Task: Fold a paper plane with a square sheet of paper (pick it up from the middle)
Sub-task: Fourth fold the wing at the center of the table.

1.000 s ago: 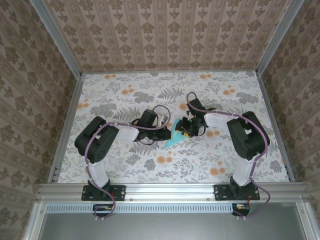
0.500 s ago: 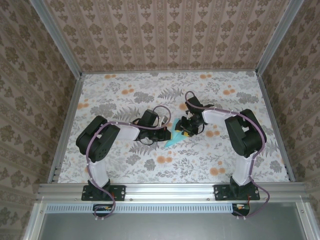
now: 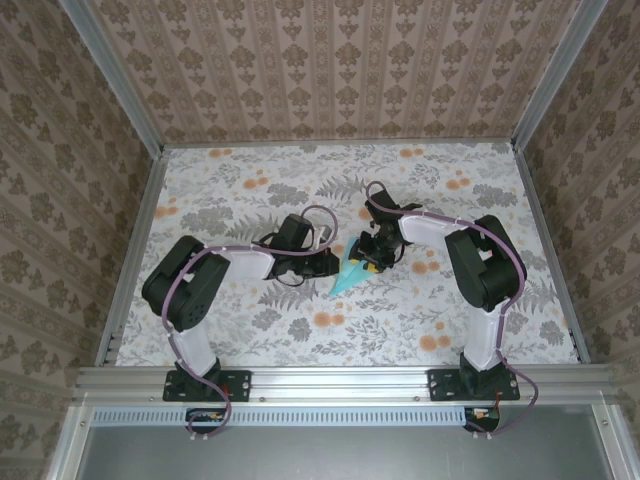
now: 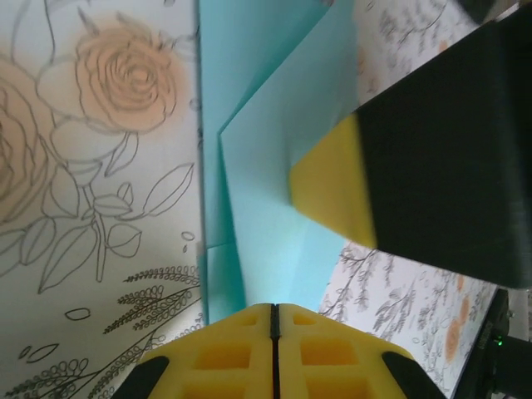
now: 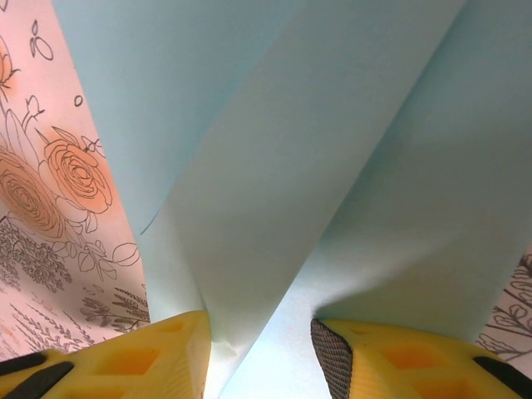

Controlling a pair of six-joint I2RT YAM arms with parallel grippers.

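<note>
The turquoise paper (image 3: 347,275) lies part-folded on the worktop (image 3: 250,330) between the arms. The left hand (image 4: 273,332) has its pads pressed together at the paper's edge. The right hand (image 5: 262,332) stands half apart, astride a raised fold.

No lettering, label, brand or number is legible on the paper (image 3: 346,277) or table (image 3: 230,180)
</note>
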